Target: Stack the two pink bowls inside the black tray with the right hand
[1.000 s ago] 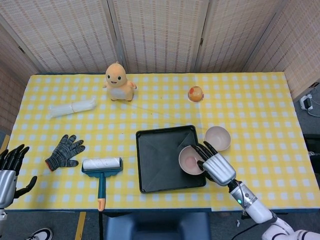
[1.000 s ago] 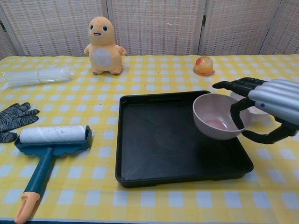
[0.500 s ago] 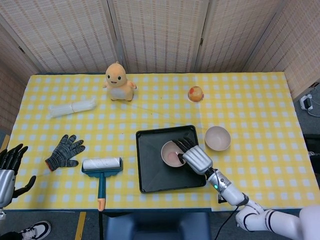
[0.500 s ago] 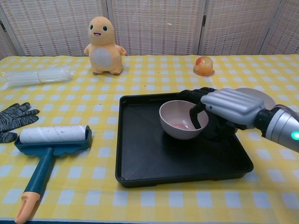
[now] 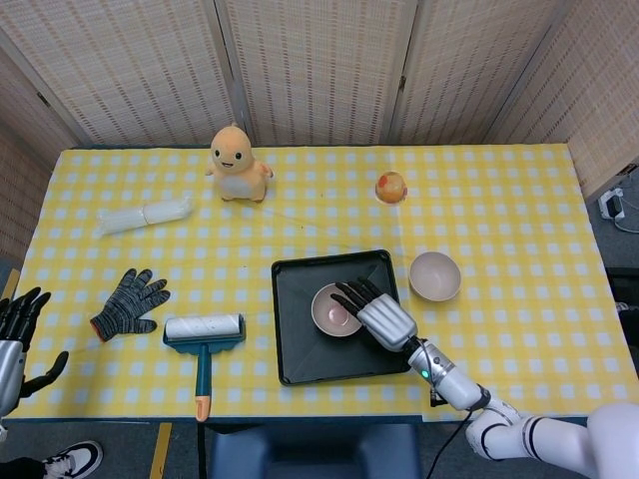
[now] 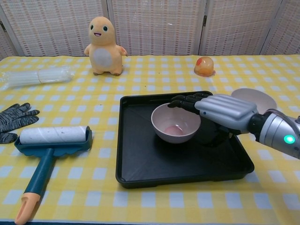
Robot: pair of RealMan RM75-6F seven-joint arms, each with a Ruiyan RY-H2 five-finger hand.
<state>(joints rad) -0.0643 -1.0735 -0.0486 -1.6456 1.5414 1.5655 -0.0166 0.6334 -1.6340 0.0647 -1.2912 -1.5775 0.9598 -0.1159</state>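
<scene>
One pink bowl (image 5: 334,310) (image 6: 175,123) sits upright in the middle of the black tray (image 5: 300,364) (image 6: 140,154). My right hand (image 5: 377,315) (image 6: 220,110) lies just right of it, its fingers (image 6: 185,101) stretched out over the bowl's far right rim; the thumb is hidden. The second pink bowl (image 5: 434,275) (image 6: 255,99) stands on the tablecloth to the right of the tray, behind my right forearm in the chest view. My left hand (image 5: 15,334) hangs at the table's left edge, fingers apart and holding nothing.
A lint roller (image 5: 204,334) (image 6: 51,138) and a grey glove (image 5: 130,303) (image 6: 14,119) lie left of the tray. A yellow plush toy (image 5: 238,163) (image 6: 104,45), a plastic bag (image 5: 145,215) (image 6: 35,76) and an orange ball (image 5: 390,187) (image 6: 205,66) are further back.
My right hand carried the bowl leftward from the tray's right edge to its middle and lowered it onto the tray floor. Its fingers have straightened out. The left hand stayed put.
</scene>
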